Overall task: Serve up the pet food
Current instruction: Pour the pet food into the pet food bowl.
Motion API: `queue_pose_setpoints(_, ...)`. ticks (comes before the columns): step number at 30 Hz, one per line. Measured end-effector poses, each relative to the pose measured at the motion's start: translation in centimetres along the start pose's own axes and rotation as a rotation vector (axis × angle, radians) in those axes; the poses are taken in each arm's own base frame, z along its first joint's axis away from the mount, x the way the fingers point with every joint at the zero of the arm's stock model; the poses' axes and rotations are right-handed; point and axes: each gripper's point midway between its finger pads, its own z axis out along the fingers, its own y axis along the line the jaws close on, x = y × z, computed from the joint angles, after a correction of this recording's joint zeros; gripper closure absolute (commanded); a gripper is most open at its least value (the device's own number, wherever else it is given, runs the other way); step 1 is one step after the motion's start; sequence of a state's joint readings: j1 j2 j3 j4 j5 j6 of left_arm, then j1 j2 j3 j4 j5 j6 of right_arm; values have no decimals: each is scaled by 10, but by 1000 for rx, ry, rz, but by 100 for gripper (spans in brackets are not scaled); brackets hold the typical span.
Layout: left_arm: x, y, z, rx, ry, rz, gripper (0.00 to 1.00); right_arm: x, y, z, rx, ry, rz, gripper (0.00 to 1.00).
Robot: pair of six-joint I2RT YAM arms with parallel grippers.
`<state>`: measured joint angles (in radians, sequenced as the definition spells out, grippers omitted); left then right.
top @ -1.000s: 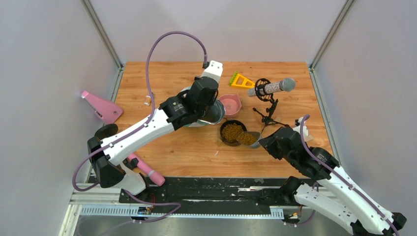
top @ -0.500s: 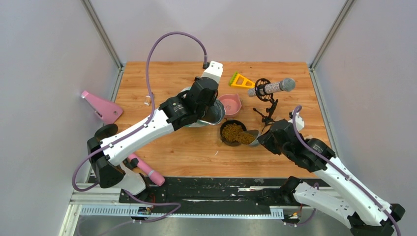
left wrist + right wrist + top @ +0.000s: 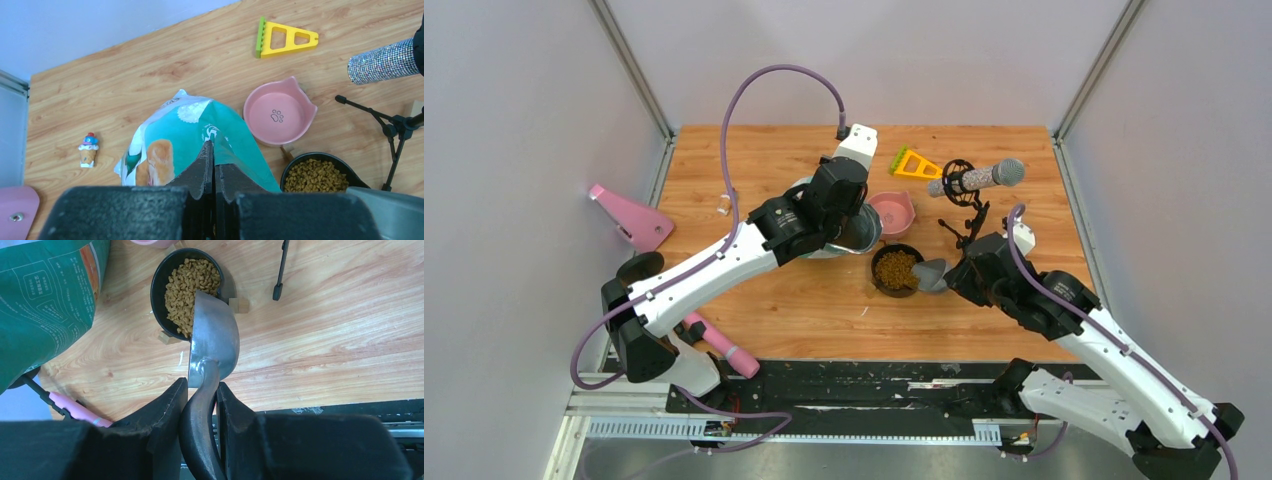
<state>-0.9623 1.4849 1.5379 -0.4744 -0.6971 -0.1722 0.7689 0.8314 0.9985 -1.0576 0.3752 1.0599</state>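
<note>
My right fingers (image 3: 165, 410) grasp the grey scoop (image 3: 215, 335), tipped over the black bowl (image 3: 157, 300) at the desk's middle, where the pet food (image 3: 192, 282) lies, while my left fingers (image 3: 200, 170) are clenched on the bag (image 3: 225, 135) top to keep it upright.

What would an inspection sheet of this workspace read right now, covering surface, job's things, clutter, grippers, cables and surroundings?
Surface: wooden table, light grain.
Job's things: pet food heaped in the black bowl; grey scoop tipped at its rim, no kibble seen on it; teal bag to the bowl's left.
Clutter: empty pink bowl, yellow toy, microphone on a tripod, ice-cream figurine, pink wedge at the left edge.
Grippers: left jaws shut on the bag's top; right jaws shut on the scoop's handle.
Cables: purple cable arcs over the left arm; second purple cable loops at the right wrist.
Surroundings: grey walls, black rail at the near edge.
</note>
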Motion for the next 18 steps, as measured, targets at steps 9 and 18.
queue_pose_setpoints(9, 0, 0, 0, 0, 1, 2, 100, -2, 4, 2, 9, 5, -35, 100)
queue_pose_setpoints(18, 1, 0, 0, 0, 1, 2, 100, -4, 18, 17, 55, 30, -126, 100)
